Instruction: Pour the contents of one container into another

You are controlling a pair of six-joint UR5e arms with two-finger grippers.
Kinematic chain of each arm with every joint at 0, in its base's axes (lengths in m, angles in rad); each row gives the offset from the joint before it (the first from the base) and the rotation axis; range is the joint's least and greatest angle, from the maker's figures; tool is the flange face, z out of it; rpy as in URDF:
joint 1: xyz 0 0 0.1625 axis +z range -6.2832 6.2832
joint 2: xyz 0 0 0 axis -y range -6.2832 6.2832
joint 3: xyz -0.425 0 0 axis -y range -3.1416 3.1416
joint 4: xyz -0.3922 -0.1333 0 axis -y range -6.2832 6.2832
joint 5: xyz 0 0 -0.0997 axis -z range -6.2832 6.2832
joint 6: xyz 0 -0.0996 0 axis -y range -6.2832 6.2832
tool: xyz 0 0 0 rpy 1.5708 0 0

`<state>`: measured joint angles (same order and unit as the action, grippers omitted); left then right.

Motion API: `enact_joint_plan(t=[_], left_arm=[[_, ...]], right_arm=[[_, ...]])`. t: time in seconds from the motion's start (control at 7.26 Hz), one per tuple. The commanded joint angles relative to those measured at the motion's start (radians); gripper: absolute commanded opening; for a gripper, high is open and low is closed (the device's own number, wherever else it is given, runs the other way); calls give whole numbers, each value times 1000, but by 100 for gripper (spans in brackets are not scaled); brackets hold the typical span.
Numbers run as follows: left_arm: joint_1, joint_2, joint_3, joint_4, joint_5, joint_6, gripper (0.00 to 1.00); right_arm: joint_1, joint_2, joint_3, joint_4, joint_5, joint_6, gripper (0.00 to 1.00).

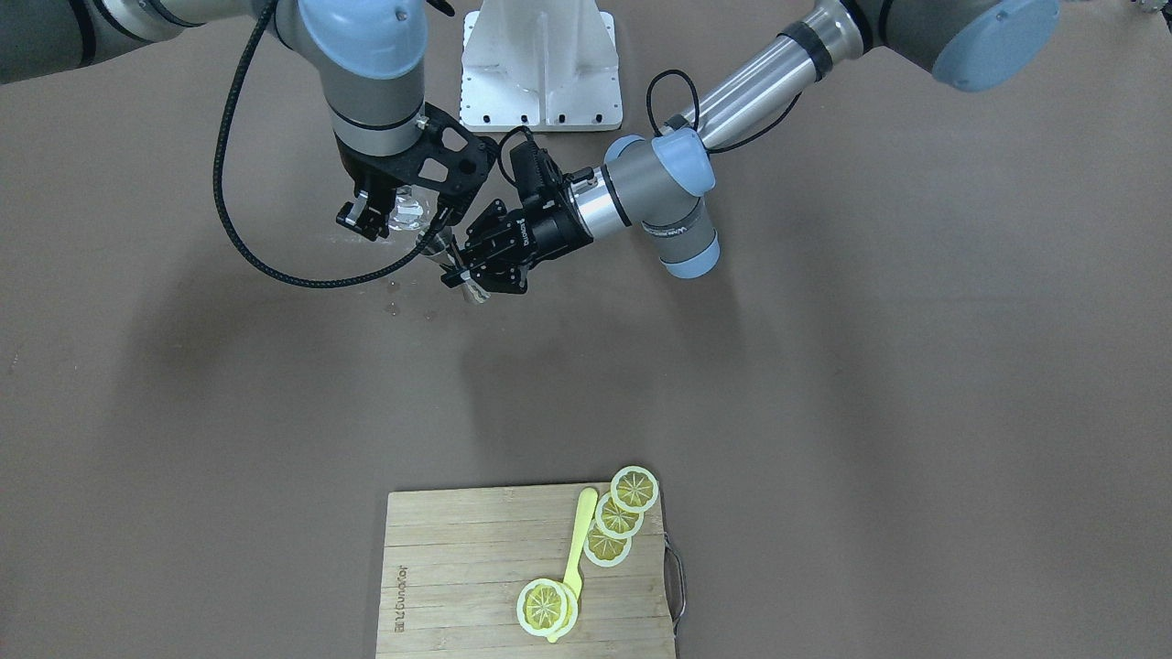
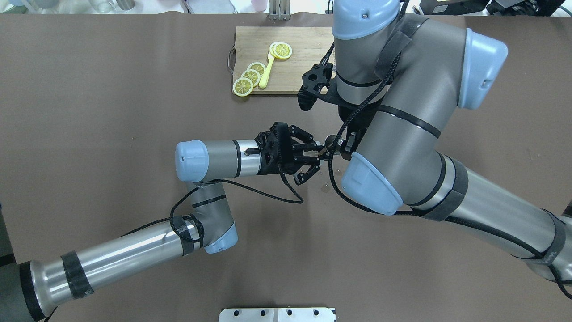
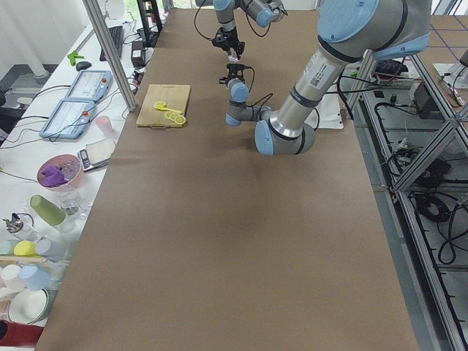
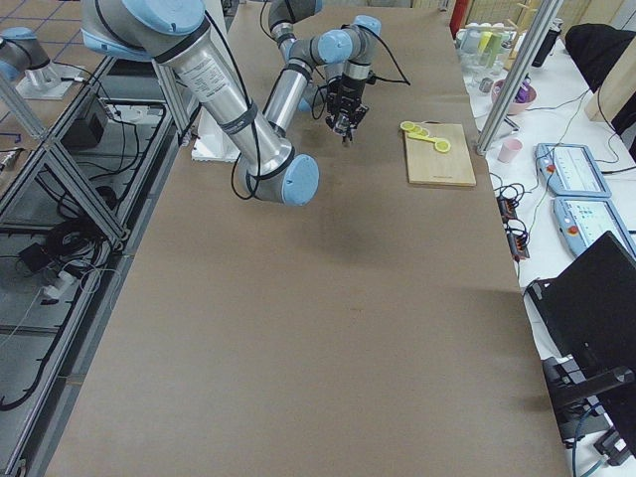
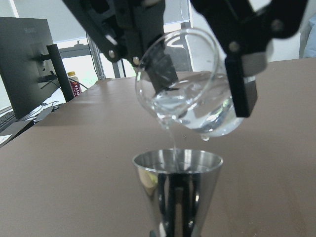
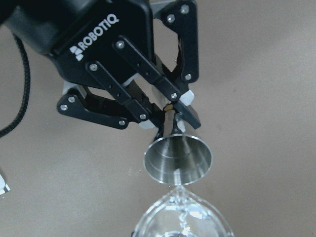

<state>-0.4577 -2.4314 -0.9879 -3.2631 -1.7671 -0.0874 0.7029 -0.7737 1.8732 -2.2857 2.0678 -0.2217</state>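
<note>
Hanging tilted directly above the open mouth of the jigger (image 5: 177, 183), the glass cup (image 5: 193, 94) is clamped by the right gripper (image 1: 399, 217), underside lowest. The jigger is held upright at its waist by the left gripper (image 6: 170, 117); a thin stream is seen falling in.

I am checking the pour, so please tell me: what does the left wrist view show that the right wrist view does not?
Only the left wrist view: the right gripper clamping the tilted glass cup, a monitor behind. Only the right wrist view: the left gripper shut on the waist of the jigger. Both: the cup's lip over the jigger's open mouth.
</note>
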Motion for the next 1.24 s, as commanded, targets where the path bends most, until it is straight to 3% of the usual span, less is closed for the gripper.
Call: enact_joint_plan(t=[0.0,0.14,0.69,1.1], left_arm=[[1,0,0,-1,0,0,0],[2,0,0,-1,2,0,0],[1,6,-12,-1,3,0,0],[-2,107,-119,2,52,-3,0]], right_arm=[[6,-63,114,3,-2,7,0],[21,-100,154,18,0,1,0],[92,-364,309,278,8,2,0],[176,-667,322,664,44,7,0]])
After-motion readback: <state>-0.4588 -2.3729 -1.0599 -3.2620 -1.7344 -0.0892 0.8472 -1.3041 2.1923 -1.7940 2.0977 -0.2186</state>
